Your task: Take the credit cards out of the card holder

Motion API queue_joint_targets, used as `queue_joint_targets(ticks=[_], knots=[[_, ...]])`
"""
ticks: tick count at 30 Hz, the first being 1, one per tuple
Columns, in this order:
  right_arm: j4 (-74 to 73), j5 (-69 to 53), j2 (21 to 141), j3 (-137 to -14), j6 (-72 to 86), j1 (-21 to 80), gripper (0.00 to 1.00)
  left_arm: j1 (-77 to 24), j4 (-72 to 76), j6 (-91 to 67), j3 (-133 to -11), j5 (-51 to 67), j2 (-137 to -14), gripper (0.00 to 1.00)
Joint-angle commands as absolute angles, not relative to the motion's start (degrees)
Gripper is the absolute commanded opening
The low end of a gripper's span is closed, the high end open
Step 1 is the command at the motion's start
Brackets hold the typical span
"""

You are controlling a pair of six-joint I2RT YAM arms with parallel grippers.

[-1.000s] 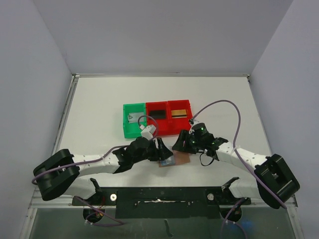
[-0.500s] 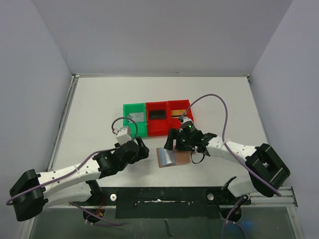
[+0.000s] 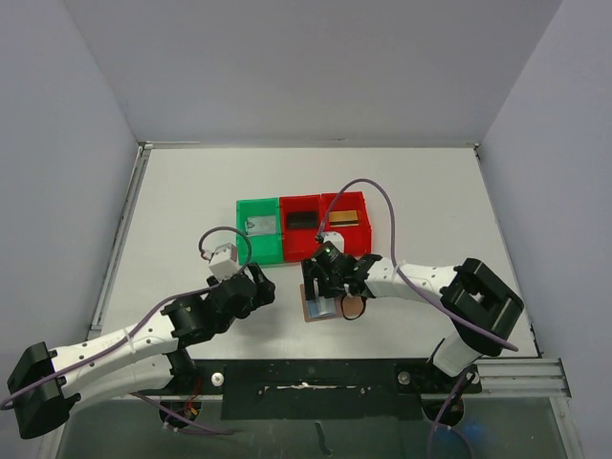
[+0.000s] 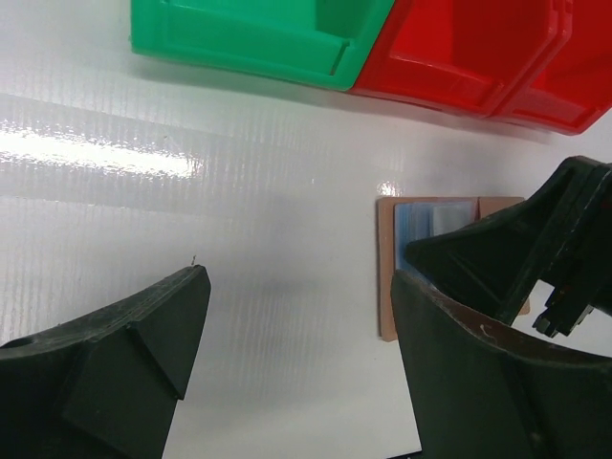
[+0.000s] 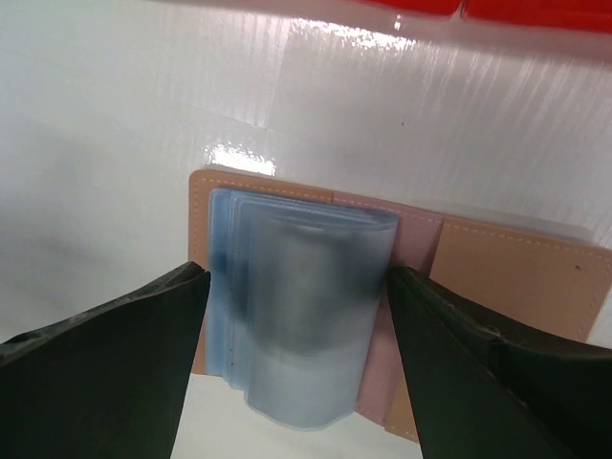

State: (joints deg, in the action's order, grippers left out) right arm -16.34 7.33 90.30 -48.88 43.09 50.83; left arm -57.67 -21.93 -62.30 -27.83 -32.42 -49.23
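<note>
Worktop [image 3: 191,201], white and glossy, runs wide left of the bins [image 3: 260,251] to grey walls [image 3: 57,143]. Near its front edge the card holder [image 3: 326,308] lies open. The right gripper [image 3: 320,285] is spread over its pockets; the left gripper [image 3: 254,289] gapes beside it, holding nothing.

Left gripper [image 3: 260,285] withdrawn from card holder [image 3: 316,311], now well apart to its left, jaws spread. Right gripper [image 3: 320,287] shifted left from holder's right side to over it, jaws spread either side of blue-grey pockets [image 5: 301,316]
</note>
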Motion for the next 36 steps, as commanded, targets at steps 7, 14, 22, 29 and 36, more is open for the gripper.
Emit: queue_joint_targets(ticks=[7, 14, 22, 29, 36], knots=[[-18.1, 11.3, 91.2, -50.1, 44.1, 52.1, 0.61, -57.7, -23.1, -62.2, -27.7, -35.9, -47.3, 0.76], [-15.2, 9.0, 88.8, -47.6, 45.9, 51.3, 0.46, -57.7, -21.2, -61.1, -26.9, -34.8, -46.6, 0.76], [-3.8, -1.5, 83.5, -38.9, 50.4, 46.2, 0.41, -57.7, -17.7, -60.4, -25.2, -33.2, -44.5, 0.76], [3.2, -6.7, 80.1, -32.5, 54.1, 42.4, 0.47, -57.7, -12.5, -58.5, -23.8, -29.4, -43.5, 0.76], [3.7, -6.4, 81.0, -30.7, 55.9, 42.8, 0.47, -57.7, -2.1, -56.1, -22.3, -22.6, -46.2, 0.76]])
